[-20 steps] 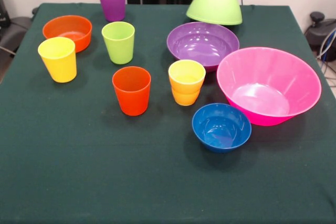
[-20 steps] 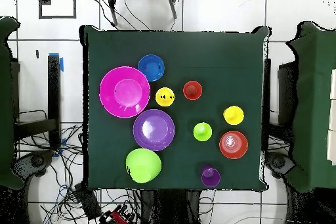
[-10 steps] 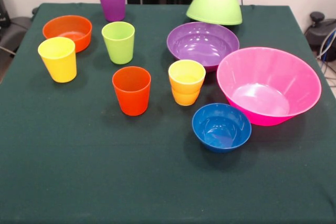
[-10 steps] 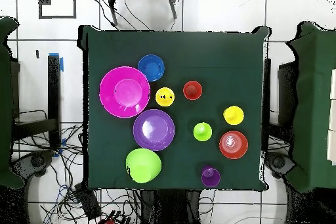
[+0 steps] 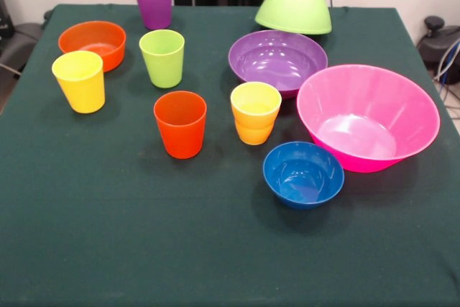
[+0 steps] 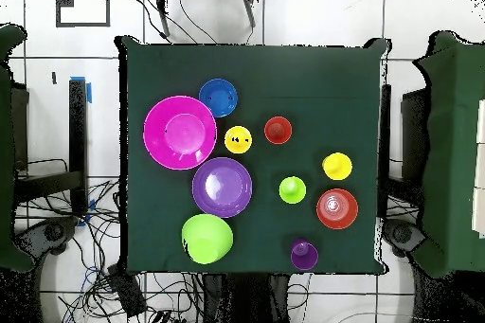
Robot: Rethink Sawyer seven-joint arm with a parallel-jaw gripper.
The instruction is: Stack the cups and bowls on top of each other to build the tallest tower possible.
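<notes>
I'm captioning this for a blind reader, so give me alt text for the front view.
Five cups and five bowls sit unstacked on a dark green table. The lime green bowl lies upside down at the back; the pink bowl, purple bowl, blue bowl and orange bowl sit upright. The gripper's fingertips just show at the top edge.

open cloth in front, clutter toward the back

near half of the table [image 5: 215, 264] lies bare; blue bowl [image 5: 302, 174] marks its edge. pink bowl [image 5: 367, 117] and purple bowl [image 5: 277, 59] crowd one side; orange-red cup [image 5: 180, 124] and yellow-orange cup [image 5: 255, 112] stand close, narrow gap between.
</notes>
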